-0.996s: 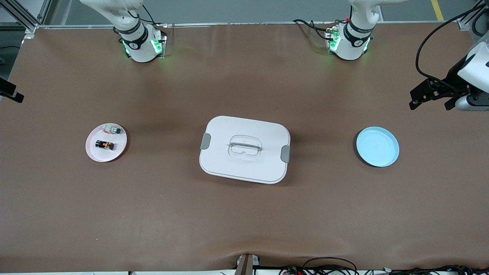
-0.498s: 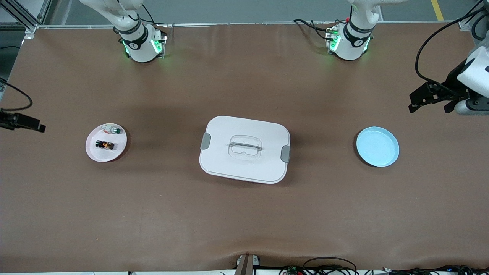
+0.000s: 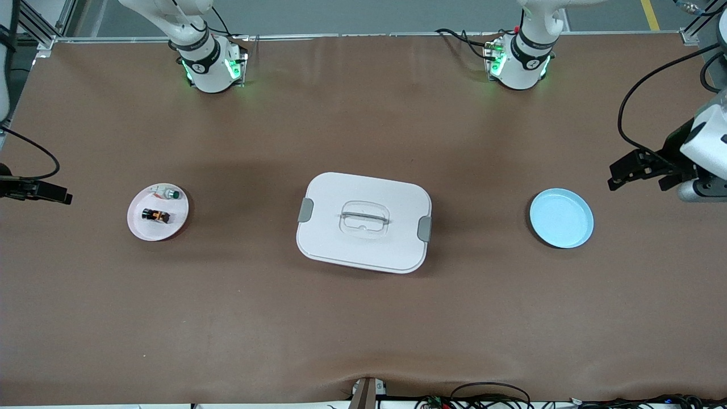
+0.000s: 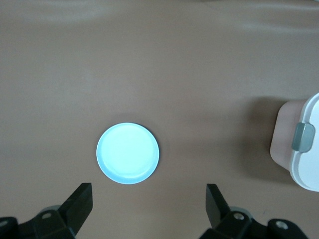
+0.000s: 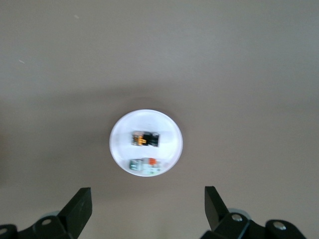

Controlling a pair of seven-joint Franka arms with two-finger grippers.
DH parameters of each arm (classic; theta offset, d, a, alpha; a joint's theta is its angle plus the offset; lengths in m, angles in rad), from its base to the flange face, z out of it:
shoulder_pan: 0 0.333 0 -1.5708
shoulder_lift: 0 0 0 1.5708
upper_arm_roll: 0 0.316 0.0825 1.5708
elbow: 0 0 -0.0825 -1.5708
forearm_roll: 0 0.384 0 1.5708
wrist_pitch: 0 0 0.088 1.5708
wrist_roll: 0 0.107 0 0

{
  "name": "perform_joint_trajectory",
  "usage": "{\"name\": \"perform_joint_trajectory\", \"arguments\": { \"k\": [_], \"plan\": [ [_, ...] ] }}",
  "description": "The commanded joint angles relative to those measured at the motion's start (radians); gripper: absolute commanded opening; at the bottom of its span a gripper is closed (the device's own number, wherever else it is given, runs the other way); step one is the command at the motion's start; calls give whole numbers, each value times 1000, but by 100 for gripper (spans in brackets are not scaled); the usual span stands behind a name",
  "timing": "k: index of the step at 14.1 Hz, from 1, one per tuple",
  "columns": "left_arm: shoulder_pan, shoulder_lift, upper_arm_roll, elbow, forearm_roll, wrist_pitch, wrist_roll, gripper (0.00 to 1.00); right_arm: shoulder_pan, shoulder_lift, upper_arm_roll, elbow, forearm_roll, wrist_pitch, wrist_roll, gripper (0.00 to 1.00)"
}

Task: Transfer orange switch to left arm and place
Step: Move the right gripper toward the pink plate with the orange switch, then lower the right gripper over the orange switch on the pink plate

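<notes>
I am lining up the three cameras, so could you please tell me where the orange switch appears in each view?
Front view: the orange switch lies on the white plate toward the right arm's end of the table, nearer the camera than the green-capped switch.
Left wrist view: not in it.
Right wrist view: the orange switch lies on the white plate, ahead of the open right hand.
Shared landmark: the white plate.

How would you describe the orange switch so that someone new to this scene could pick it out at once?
Start at the big white box in the middle of the table, then go toward the right arm's end to the small white plate. Two little parts lie on it; the orange switch is the nearer to the front camera, a black cylinder with orange marks, while its neighbour, the green-capped switch, is white-silver.
</notes>
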Motion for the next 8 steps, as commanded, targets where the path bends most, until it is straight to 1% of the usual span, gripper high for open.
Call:
{"name": "perform_joint_trajectory", "arguments": {
  "k": [1,4,6,8],
  "plan": [
    [3,48,-1,58,19,17,-3,100,27,-81,6,-121,-45,40,69,100],
    [5,62,1,58,20,63,-2,100,33,-180,8,-314,-45,170,82,100],
    [6,79,1,64,19,88,-2,100,27,-219,6,-431,-45,287,83,100],
    [8,89,1,65,20,112,0,100,24,-214,6,-465,-45,341,83,100]
  ]
}}
